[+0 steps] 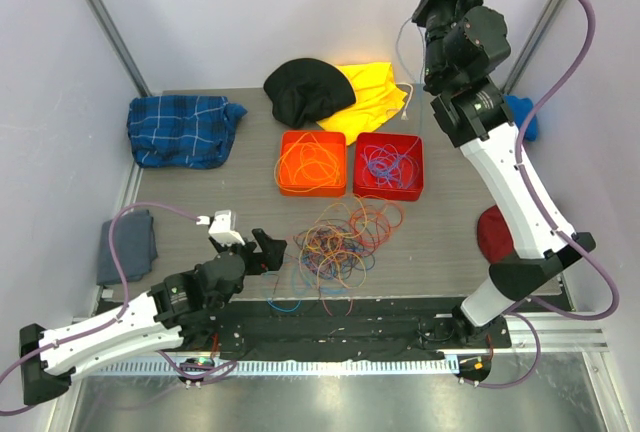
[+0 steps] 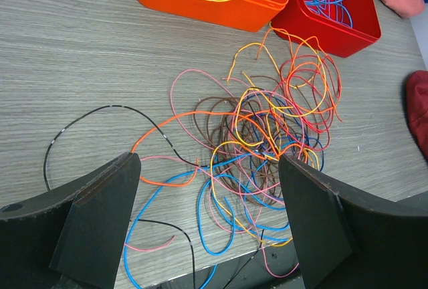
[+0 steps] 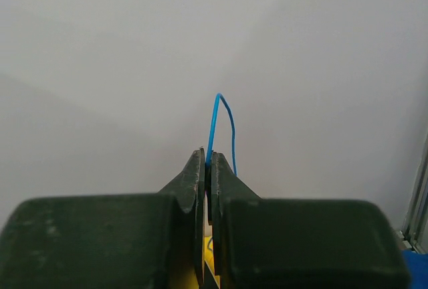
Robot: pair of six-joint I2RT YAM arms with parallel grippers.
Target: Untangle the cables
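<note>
Desk (image 1: 200, 197): grey wood-grain. Tangled cables (image 1: 340, 242): orange, yellow, blue, red, pink, brown, black. Orange bin (image 1: 312, 191) holds orange and yellow strands; red bin (image 1: 388, 195), blue ones. Also noted: blue plaid cloth (image 1: 180, 130), black cloth (image 1: 305, 89), yellow cloth (image 1: 372, 92).

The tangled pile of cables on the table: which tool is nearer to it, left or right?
Left. The left tool sits low and open just beside the pile of cables. The right tool is raised far behind it, shut on a thin blue cable.
</note>
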